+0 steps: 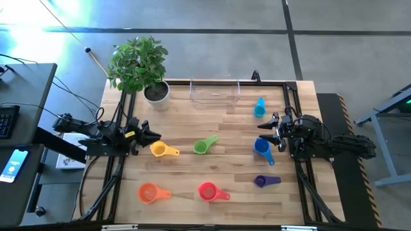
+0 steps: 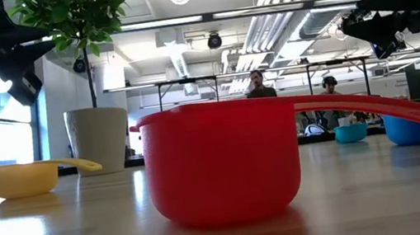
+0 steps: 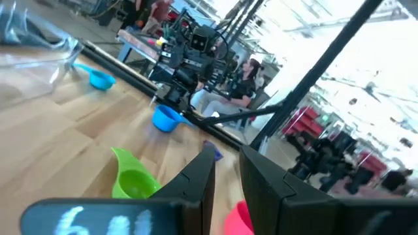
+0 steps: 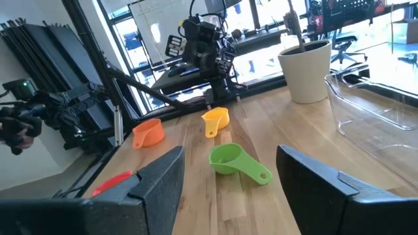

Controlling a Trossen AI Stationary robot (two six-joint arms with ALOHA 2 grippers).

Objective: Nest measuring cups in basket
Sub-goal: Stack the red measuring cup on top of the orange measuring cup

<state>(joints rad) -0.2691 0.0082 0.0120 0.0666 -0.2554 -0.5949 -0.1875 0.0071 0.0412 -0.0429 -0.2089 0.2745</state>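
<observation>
Seven cups lie loose on the desk (image 1: pixel 192 122), basket (image 1: pixel 214 94) empty: nothing begun. Right pincer (image 1: pixel 268 130) released near blue cup (image 1: pixel 261 147); left pincer (image 1: pixel 149 134), narrowly parted and holding nothing, near yellow cup (image 1: pixel 160 150).

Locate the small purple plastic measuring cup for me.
High view: the small purple plastic measuring cup sits near the table's right edge, below the blue cup.

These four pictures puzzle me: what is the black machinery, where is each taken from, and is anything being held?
Two robot arms work at a wooden table. One picture looks straight down, one sits at table level, and two ride on the arms' wrists. The left gripper and right gripper each have two fingers; both hold nothing. Scattered around are measuring cups: yellow, green, orange, red, blue, light blue, purple. At the far edge stand an empty clear basket and a potted plant.
</observation>
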